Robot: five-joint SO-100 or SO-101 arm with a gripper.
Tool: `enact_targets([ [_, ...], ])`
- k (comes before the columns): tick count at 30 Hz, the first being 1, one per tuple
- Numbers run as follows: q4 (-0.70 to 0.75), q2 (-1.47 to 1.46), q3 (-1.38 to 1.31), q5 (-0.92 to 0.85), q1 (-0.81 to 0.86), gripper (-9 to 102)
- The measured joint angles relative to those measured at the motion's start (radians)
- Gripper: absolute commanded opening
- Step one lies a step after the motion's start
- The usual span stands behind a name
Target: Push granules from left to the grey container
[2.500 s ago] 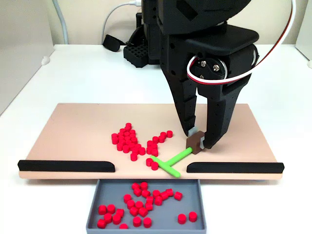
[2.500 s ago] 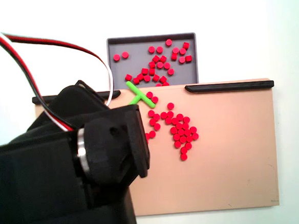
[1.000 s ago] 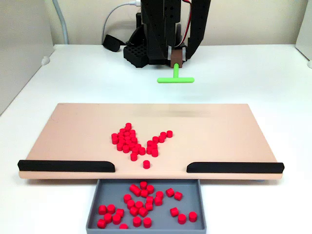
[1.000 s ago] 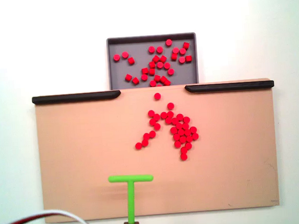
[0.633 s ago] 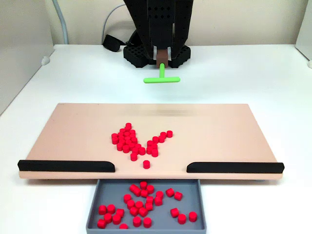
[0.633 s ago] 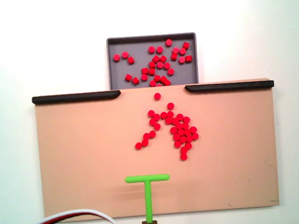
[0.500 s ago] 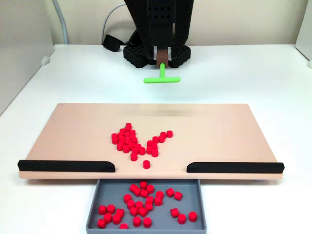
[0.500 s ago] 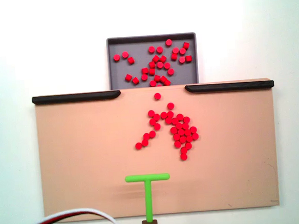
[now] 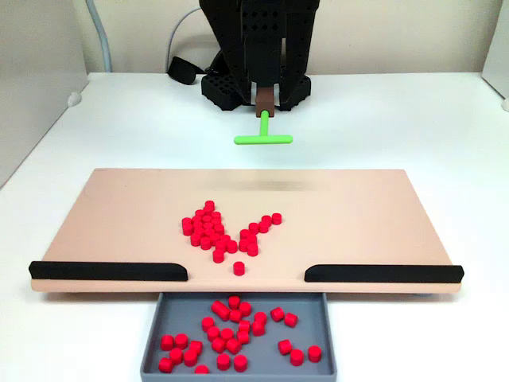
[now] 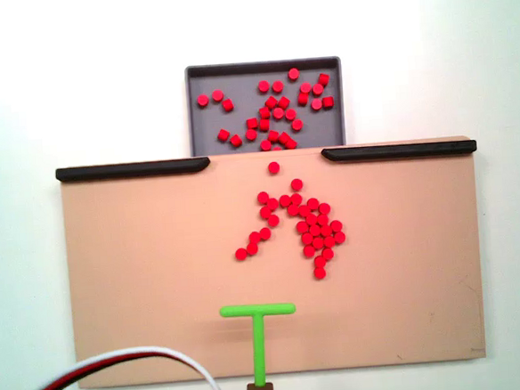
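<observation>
The gripper is closed on the stem of the green T-shaped stick. It holds a small brown block at the end of the stem, and the bar of the T points away from the arm, toward the beige board.

In a fixed view from the front, the stick hangs at the far side of the board, just past its far edge. The bar runs left to right. In a fixed view from above, the stick sits over the edge of the board closest to the arm, with its bar across and its stem pointing back to the arm.

The granules lie in a loose bunch near the middle of the board, straight ahead of the bar and a bit to the left in the front view. One granule sits alone near the gap between the two black strips. The grey container is past that gap, right up against the board, and already holds many granules. So the pile lies between the bar and the container, and a straight push away from the arm should carry the granules there.

Half a second ago the stick was a touch higher and its bar a touch further from the board. It has dropped a little lower since then. The granules have not moved.
</observation>
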Motion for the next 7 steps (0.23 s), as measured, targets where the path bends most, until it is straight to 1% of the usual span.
enact_targets([
  [7, 0.000, 0.000, 0.000, -0.023, -0.009, 0],
])
